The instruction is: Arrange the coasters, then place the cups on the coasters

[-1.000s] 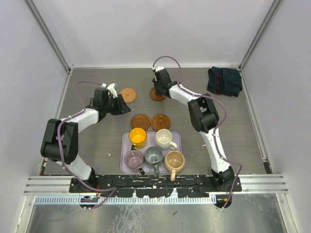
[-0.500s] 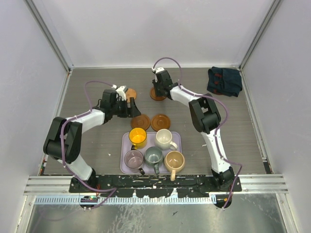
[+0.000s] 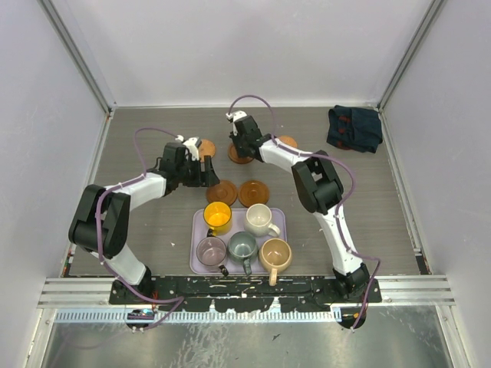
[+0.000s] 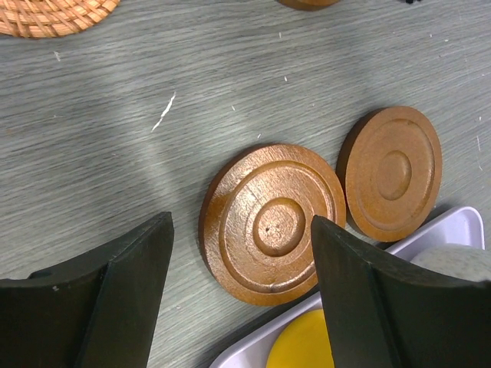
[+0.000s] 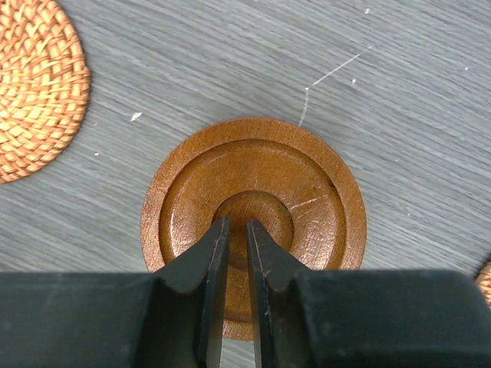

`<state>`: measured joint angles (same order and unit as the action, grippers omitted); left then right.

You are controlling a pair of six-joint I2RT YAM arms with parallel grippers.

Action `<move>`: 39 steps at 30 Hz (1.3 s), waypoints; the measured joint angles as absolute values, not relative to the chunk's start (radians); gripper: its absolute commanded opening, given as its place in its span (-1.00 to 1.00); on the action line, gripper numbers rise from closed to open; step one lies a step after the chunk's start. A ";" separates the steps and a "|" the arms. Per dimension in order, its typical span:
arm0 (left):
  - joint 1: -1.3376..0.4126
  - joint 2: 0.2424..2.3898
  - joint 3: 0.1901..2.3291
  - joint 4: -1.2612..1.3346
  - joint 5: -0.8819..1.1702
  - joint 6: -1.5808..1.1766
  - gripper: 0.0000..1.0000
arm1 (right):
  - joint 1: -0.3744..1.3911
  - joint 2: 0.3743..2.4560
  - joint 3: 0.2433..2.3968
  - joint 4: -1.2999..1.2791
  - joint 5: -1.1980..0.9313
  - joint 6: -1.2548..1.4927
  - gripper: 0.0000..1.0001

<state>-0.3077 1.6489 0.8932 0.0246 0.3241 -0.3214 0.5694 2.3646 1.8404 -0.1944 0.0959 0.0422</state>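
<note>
Straddling the grooved wooden coaster [image 4: 272, 222] with the left gripper [image 4: 242, 218]: jaws wide apart, holding nothing, one finger at lower left of the wrist frame, the other at lower right, disc lying between and just past the tips, closer to the right-hand finger. Round, so no long axis to line up; probably needs only a small shift over the disc before dropping and closing. Height above it not readable here. Sitting just beside a second wooden coaster [image 4: 391, 172] at right centre, contact unclear, both just above the lilac tray [image 4: 445, 230] corner, yellow mug [image 4: 322, 345] rim at the bottom edge. Left arm judged the nearer one for this pair. Pointing the right gripper [image 5: 236, 222] down at the far wooden coaster [image 5: 253, 169]: jaws nearly together with only a thin slit, nothing clamped, tips over the raised centre; pressing or hovering, cannot tell. Left woven coaster [image 5: 34, 92] at upper left of that frame, apart from the wooden one. In the overhead: right woven coaster [image 3: 288, 142] at upper centre, five mugs [image 3: 259, 219] all on the tray at lower centre, none on a coaster yet, navy cloth [image 3: 354, 127] at upper right. Only in the wrist views: jaw gaps and groove detail, too small to read from above.
</note>
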 measured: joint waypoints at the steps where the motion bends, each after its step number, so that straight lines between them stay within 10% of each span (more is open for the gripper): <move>1: -0.308 1.649 0.893 0.024 0.321 -0.321 0.46 | 0.573 2.365 1.842 -0.196 0.097 0.041 -0.56; 29: -0.383 1.638 0.834 0.051 0.352 -0.232 0.51 | 0.588 1.963 1.474 -0.162 0.162 0.055 -0.14; 39: -0.441 1.692 0.923 -0.067 0.290 -0.192 0.05 | 0.618 1.856 1.216 -0.204 0.130 0.125 -0.64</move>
